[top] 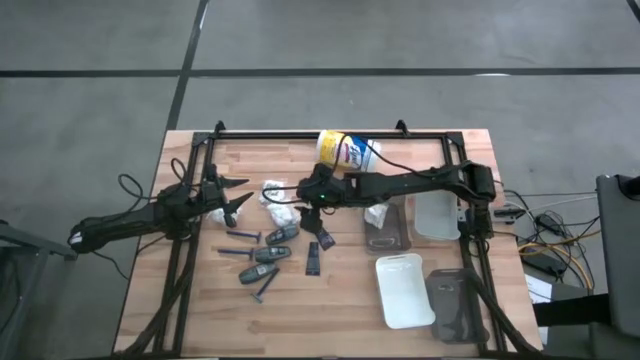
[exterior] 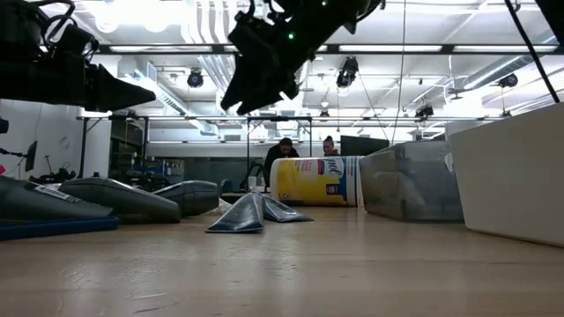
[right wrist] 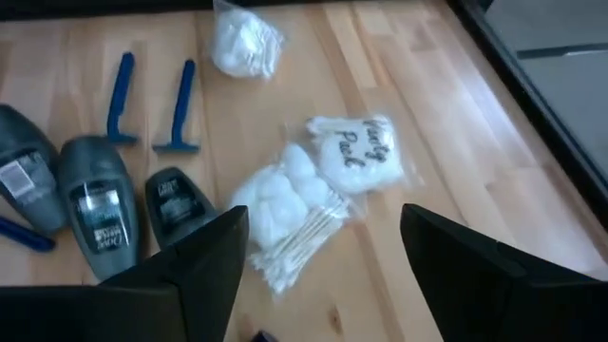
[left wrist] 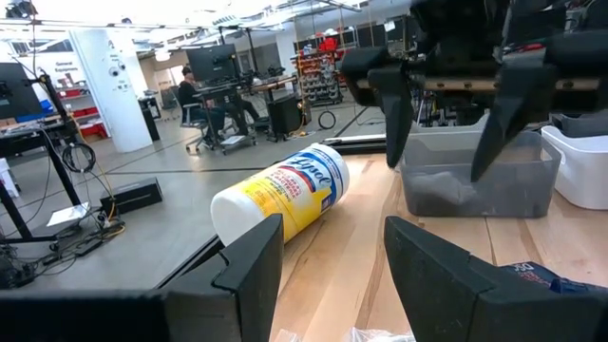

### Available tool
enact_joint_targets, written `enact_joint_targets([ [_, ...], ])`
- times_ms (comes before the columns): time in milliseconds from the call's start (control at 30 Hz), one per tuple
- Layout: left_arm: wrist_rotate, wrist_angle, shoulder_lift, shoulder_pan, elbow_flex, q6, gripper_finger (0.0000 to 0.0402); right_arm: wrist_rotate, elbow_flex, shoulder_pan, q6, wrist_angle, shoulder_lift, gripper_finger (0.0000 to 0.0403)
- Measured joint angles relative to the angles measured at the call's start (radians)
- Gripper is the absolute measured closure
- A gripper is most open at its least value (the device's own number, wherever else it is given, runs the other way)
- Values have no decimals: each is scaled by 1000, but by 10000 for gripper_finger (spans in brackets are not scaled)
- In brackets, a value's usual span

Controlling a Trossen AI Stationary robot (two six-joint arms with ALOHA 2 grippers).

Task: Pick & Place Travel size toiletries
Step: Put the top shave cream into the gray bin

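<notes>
High view: right tool (top: 318, 200) hangs over worktop (top: 200, 310) centre, white packets (top: 283, 212) just beside it, on left arm's side; grey tubes (top: 270, 255) & sticks nearer the front edge; left tool (top: 236, 198) waits near, empty.
Low view: a tool (exterior: 264, 53) well above the wood; canister (exterior: 315, 180) behind.
Right wrist view: fingers (right wrist: 204, 256) wide, nothing held; swab packet (right wrist: 290, 214) straight ahead between them, long axis slanted across the gap; right arm prob. nearer.

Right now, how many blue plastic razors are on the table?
3. One blue plastic razor and a second lie left of the dark grey oblong tubes; the third lies in front of them. Others may be hidden.
</notes>
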Motion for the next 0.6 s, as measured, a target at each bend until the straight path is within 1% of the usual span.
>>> enact_joint_targets([
  [200, 0, 0, 0, 0, 0, 0, 211, -79, 18, 0, 6, -6, 48, 118],
  [333, 0, 0, 0, 0, 0, 0, 211, -82, 12, 1, 60, -50, 53, 120],
  [600, 0, 0, 0, 0, 0, 0, 211, -80, 7, 36, 225, -164, 45, 148],
])
